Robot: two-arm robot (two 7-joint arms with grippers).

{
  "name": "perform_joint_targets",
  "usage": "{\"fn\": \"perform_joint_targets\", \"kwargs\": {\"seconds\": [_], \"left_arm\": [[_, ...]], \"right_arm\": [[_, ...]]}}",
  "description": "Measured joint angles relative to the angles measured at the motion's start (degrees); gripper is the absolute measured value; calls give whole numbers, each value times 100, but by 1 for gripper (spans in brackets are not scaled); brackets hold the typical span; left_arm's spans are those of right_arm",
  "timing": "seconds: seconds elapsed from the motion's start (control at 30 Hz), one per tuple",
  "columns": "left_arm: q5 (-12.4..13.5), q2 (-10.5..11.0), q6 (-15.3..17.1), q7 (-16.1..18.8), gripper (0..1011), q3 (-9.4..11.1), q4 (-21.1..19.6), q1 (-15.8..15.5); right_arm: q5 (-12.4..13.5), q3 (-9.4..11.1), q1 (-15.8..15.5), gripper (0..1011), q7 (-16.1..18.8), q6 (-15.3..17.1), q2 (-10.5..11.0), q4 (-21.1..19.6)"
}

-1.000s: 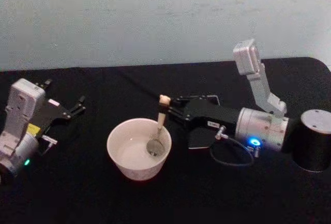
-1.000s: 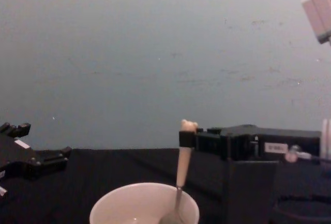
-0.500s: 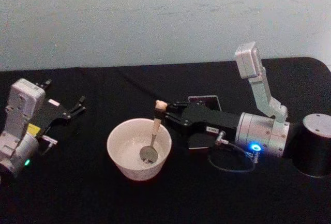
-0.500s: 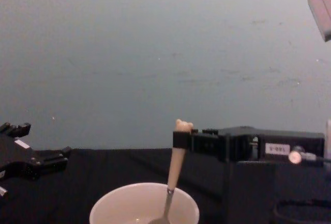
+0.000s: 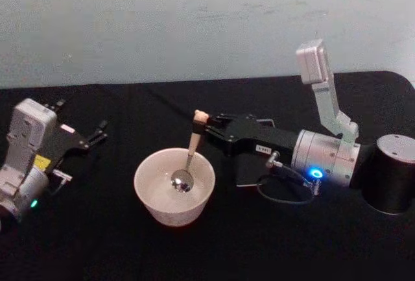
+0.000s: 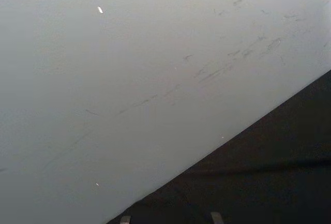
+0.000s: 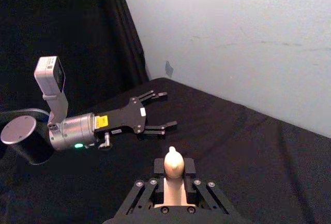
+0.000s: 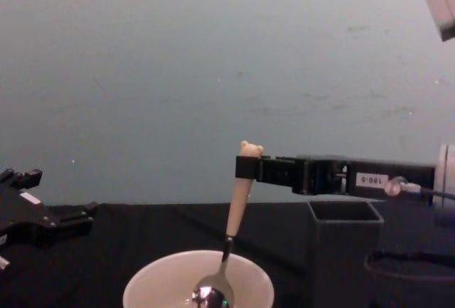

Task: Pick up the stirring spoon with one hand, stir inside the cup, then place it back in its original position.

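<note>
A black table (image 5: pixel 117 248) carries everything. The right gripper (image 5: pixel 203 125) reaches in from the right, level above the table, its fingers closed tight on the upper handle of the stirring spoon (image 8: pixel 239 195) just below the bear head. The left gripper (image 7: pixel 165 110) lies at the table's left side, well apart from the cup, its fingers spread wide with nothing between them. The cup (image 5: pixel 172 211) stands near the table's middle, and the dark grey holder (image 8: pixel 345 255) stands just beside it on the right, under the right gripper. The spoon hangs slightly tilted, its shiny bowl inside the cup below the rim; whether it touches the bottom cannot be told.
</note>
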Motion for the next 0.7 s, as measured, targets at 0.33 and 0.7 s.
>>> {"fn": "perform_joint_targets", "kwargs": {"seconds": [0.33,0.7], "left_arm": [[0,0,0,0,1001,0,0,0],[0,0,0,0,1001,0,0,0]], "right_arm": [[243,129,-8,221,-195,69,18,-79],[698,440,-17,221,-480,114,110,-269]]}}
